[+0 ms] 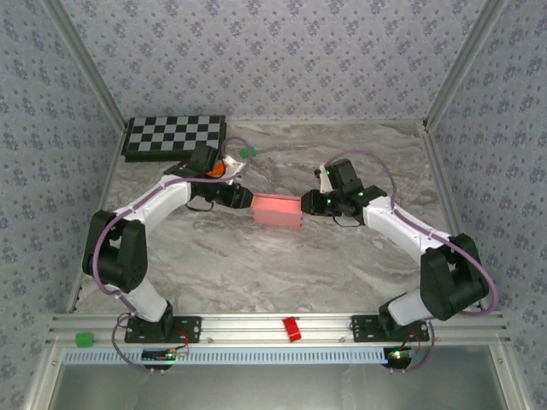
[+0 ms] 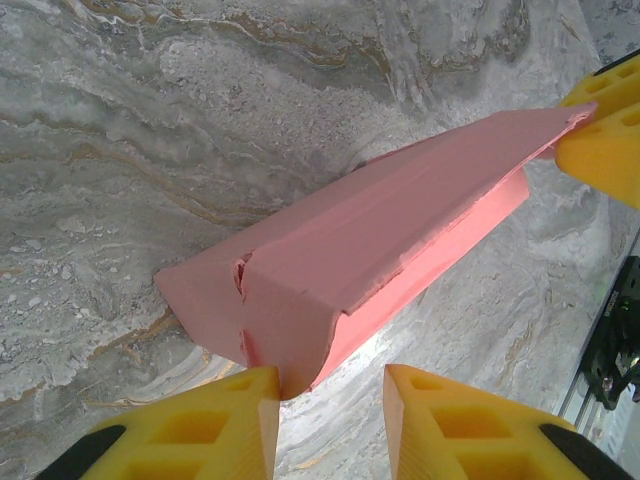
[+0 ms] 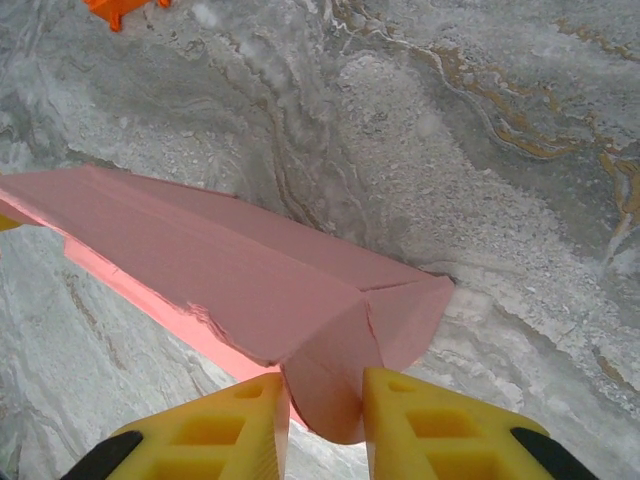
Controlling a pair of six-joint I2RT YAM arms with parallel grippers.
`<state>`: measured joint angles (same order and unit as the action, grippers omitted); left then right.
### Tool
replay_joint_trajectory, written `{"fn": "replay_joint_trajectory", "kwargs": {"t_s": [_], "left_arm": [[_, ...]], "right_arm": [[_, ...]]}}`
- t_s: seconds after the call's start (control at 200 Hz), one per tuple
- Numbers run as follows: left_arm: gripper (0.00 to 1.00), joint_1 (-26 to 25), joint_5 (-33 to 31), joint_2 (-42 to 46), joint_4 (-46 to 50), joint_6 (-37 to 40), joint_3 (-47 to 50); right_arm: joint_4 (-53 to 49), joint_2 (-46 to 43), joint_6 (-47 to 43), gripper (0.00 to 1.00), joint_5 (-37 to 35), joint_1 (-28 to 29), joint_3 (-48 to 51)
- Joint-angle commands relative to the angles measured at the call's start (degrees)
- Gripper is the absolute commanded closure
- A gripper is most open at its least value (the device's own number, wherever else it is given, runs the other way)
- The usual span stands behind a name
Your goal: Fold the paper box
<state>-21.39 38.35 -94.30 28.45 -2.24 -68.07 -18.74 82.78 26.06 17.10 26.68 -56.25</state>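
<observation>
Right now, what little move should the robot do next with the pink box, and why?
Probably closing the left fingers on the near end of the paper box. The right fingers stand open around the far end's flap, but one left finger only touches the corner and the other stands apart. Once both ends are held, the top flap, whose edge juts past the side, could likely be pressed flat.

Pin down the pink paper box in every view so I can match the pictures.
Top external: the paper box lies mid-table, near the picture's centre.
Left wrist: the paper box runs diagonally from lower left to upper right.
Right wrist: the paper box stretches from the left edge to bottom centre.
Shared landmark: the grey marbled table beneath it.
</observation>
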Motion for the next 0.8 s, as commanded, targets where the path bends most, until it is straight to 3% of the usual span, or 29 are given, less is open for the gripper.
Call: {"fn": "replay_joint_trajectory", "kwargs": {"t_s": [0.0, 0.37, 0.795], "left_arm": [[0.67, -0.32, 1.75, -0.48, 0.48, 0.0, -0.36], [0.57, -0.32, 0.98, -0.33, 0.51, 0.18, -0.21], [0.72, -0.67, 2.25, -0.26, 0.33, 0.03, -0.24]], "right_arm": [[-2.1, 0.54, -0.52, 0.72, -1.47, 0.38, -1.16], [-3.04, 0.53, -1.01, 0.72, -2.09, 0.48, -1.14], [-1.41, 0.53, -0.33, 0.83, 0.01, 0.61, -1.57]]}}
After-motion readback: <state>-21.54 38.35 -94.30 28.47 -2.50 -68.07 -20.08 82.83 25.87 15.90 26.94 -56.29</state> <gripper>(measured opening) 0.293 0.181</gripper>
